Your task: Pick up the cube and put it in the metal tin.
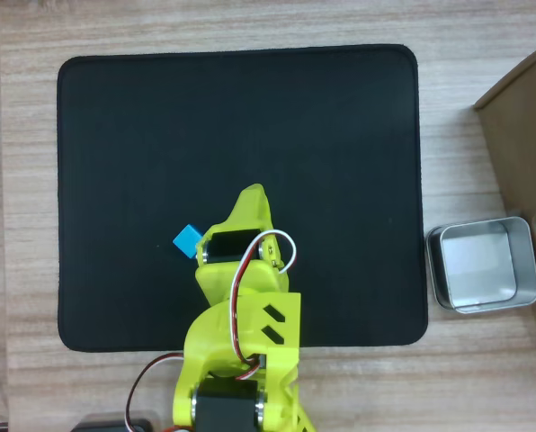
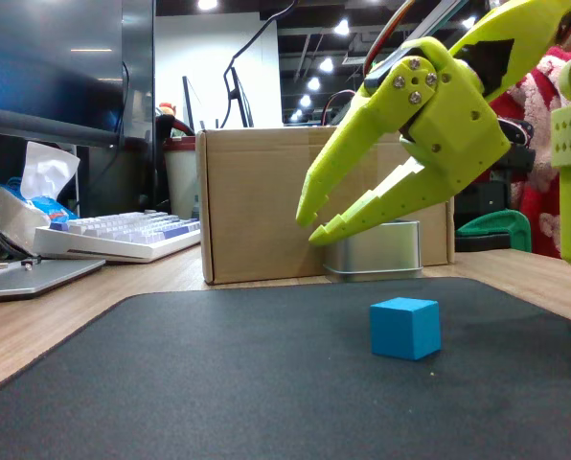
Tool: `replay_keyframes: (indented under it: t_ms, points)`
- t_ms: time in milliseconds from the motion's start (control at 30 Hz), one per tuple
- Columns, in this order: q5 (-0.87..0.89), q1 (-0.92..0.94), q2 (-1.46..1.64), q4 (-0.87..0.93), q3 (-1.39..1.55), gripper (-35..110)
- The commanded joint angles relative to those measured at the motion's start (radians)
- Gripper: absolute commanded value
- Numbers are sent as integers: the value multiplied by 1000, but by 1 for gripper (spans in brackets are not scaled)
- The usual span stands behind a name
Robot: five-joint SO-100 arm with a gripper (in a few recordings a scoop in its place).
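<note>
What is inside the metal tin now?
In the overhead view the metal tin shows only its bare shiny floor; the cube lies on the black mat. In the fixed view the tin's wall hides its inside.

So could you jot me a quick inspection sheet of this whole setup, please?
Surface: black mat on a wooden table.
Job's things: blue cube on the mat; metal tin off the mat, nothing in it.
Clutter: cardboard box by the tin.
Hand: yellow hand shut, above the mat, off the cube.
Cables: red, white and black wires on the arm.
Surroundings: keyboard, monitor, tissues.
</note>
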Motion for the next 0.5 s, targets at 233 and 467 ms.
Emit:
replay_keyframes:
  t_ms: [233,467]
  points:
    - [-20,9,28,12,11,0]
    - [-34,-6,-87,-6,-63,5]
